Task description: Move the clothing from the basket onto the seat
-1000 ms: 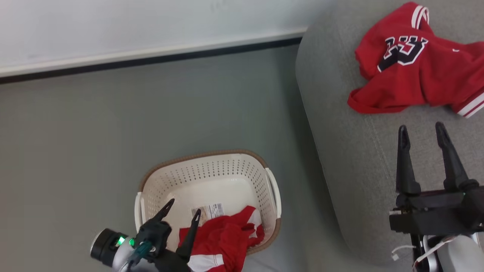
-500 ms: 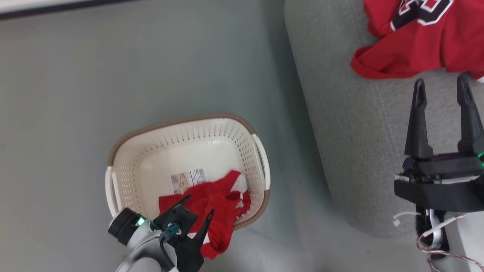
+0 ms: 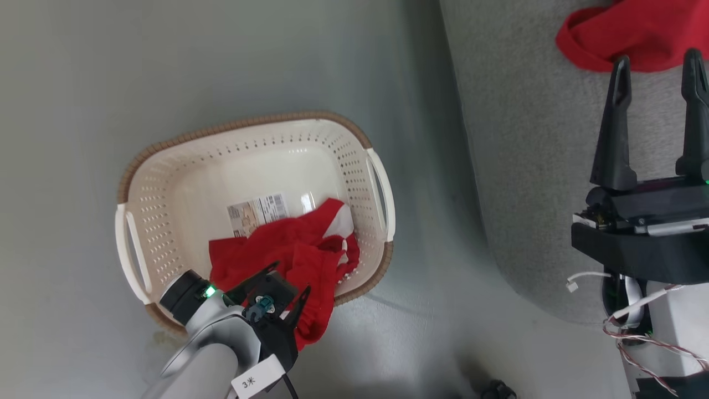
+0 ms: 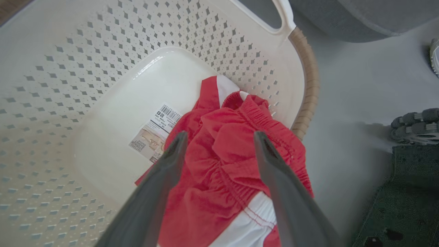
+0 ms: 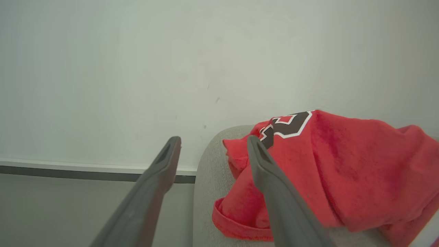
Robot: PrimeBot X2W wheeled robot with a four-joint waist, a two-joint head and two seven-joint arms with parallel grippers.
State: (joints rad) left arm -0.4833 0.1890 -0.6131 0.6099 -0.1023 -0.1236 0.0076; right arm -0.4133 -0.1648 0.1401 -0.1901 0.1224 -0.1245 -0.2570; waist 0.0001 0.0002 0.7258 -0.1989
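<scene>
1. The basket [image 3: 160,205] sits on the grey floor [image 3: 83,83], just beside the rounded corner of the seat [image 3: 532,138] but not touching it.
2. One piece of the clothing, a pair of red shorts [image 3: 288,249] with white trim, lies bunched in the basket's corner nearest the seat. One end spills over the brown rim on the robot's side.
3. A printed label [image 3: 257,213] is stuck to the basket's bottom, partly covered by the shorts.
4. The left gripper [image 3: 288,277] reaches down into the basket with its fingers spread wide. They stand on either side of the gathered waistband, and nothing is pinched between them. I cannot tell whether the tips touch the cloth.
5. The other piece, a red jersey [image 5: 343,164] with a dark, white-edged number, lies crumpled on the seat, close to the pale wall [image 5: 137,68].
6. The right gripper [image 3: 658,57] hangs over the seat, spread wide and empty, with its tips pointing at the near edge of the jersey.
</scene>
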